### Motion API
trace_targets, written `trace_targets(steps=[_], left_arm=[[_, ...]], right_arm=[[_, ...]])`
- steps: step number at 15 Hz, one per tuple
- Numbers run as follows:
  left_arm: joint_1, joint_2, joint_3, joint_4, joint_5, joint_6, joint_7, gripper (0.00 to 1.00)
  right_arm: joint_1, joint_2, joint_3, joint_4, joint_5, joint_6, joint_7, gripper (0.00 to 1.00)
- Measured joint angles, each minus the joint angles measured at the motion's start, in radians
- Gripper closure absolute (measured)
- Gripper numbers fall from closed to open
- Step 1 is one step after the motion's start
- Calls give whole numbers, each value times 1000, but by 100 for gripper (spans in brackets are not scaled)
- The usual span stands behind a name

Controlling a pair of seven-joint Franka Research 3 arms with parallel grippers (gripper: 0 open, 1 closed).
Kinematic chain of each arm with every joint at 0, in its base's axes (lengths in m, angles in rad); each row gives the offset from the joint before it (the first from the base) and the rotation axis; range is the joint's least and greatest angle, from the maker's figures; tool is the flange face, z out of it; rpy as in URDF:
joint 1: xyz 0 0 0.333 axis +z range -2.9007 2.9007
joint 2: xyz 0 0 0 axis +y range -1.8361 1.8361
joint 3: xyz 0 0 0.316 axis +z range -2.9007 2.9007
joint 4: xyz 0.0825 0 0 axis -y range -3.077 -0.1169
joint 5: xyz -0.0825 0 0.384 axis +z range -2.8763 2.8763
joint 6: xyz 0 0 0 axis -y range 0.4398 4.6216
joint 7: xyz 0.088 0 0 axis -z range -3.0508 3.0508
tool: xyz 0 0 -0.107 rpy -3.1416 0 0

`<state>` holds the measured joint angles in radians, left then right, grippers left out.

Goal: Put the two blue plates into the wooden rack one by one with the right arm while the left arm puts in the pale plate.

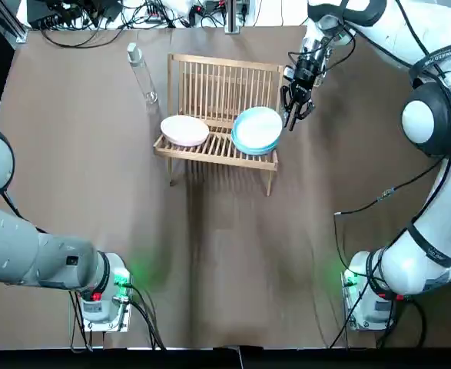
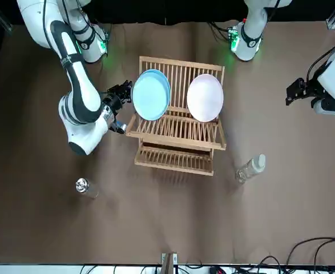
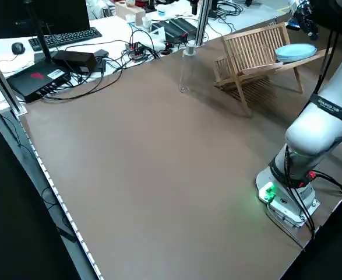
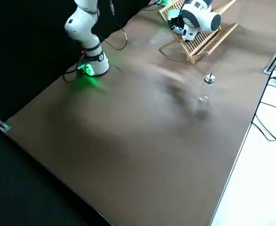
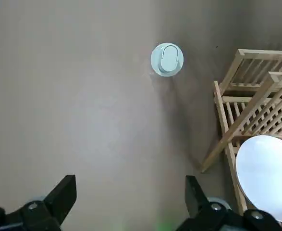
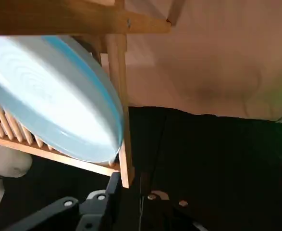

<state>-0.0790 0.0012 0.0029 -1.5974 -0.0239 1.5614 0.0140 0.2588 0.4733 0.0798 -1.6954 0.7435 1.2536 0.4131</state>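
Tiny lettering on the right arm (image 1: 431, 58) cannot be read.

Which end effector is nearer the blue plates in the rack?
Right. The right end effector is beside the blue plates; the left end effector is far off beyond the pale plate.

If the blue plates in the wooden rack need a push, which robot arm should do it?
Right, probably: the right end effector hovers beside the round blue plates in the slatted wooden rack; the left end effector sits far off to the side.
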Motion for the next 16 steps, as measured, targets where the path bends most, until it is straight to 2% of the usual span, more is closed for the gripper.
trace_targets(steps=[2,5,8,9,12,14,16], left_arm=[[0,0,0,0,0,0,0,0],[0,0,0,-1,0,0,0,0],[0,0,0,-1,0,0,0,0],[0,0,0,-1,0,0,0,0],[0,0,0,-1,0,0,0,0],[0,1,0,-1,0,0,0,0],[1,1,0,-1,0,0,0,0]], right_arm=[[0,0,0,0,1,0,0,67],[0,0,0,1,1,-1,0,63],[-2,0,-11,14,-9,1,-1,63],[-7,0,-16,31,-42,6,-1,63],[-53,-3,-26,124,-231,18,-5,63],[-106,-7,-29,181,-308,18,-10,56],[-162,-11,-30,226,-390,19,-42,55]])
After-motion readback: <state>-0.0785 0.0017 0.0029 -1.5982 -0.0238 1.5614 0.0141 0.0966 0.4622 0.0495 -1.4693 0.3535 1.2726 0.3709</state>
